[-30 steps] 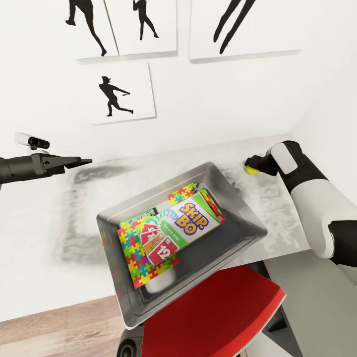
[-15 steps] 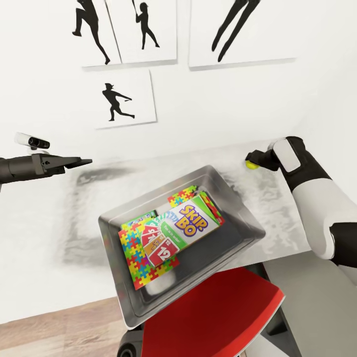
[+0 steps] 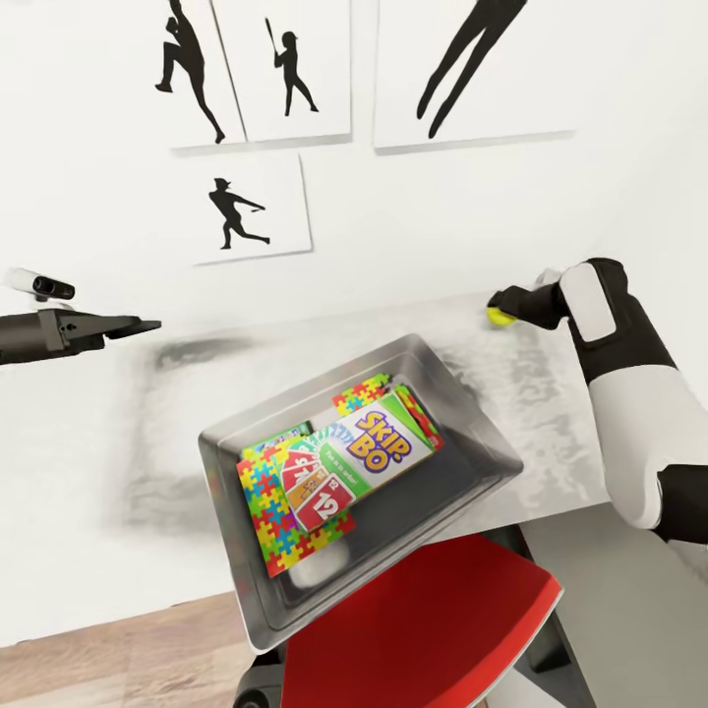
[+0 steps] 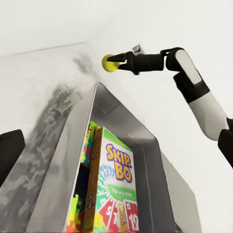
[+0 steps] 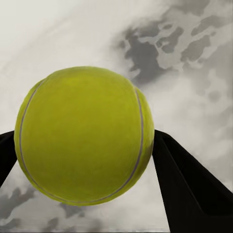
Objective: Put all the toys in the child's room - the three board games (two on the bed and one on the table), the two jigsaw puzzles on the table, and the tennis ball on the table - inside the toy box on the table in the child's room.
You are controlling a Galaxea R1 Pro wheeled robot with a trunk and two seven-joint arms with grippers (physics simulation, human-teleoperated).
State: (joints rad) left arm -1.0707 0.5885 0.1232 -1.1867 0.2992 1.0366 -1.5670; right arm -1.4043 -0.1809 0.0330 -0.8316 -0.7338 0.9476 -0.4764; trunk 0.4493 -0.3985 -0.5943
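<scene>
Head view: right gripper [image 3: 503,307] jaws clamp the ball [image 3: 501,316] above the desk [image 3: 88,442]. Left gripper [image 3: 133,325] hovers, jaws' state unclear. Games and puzzles fill the box [image 3: 462,418].

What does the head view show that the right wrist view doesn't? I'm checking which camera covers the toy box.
Head view alone: the toy box holding the Skip-Bo board game and jigsaw puzzles, the left gripper, the wall pictures, and the red seat. Right wrist view alone: the tennis ball's seam and the fingers flanking it up close. Both: the tennis ball in the right gripper over the table.
</scene>
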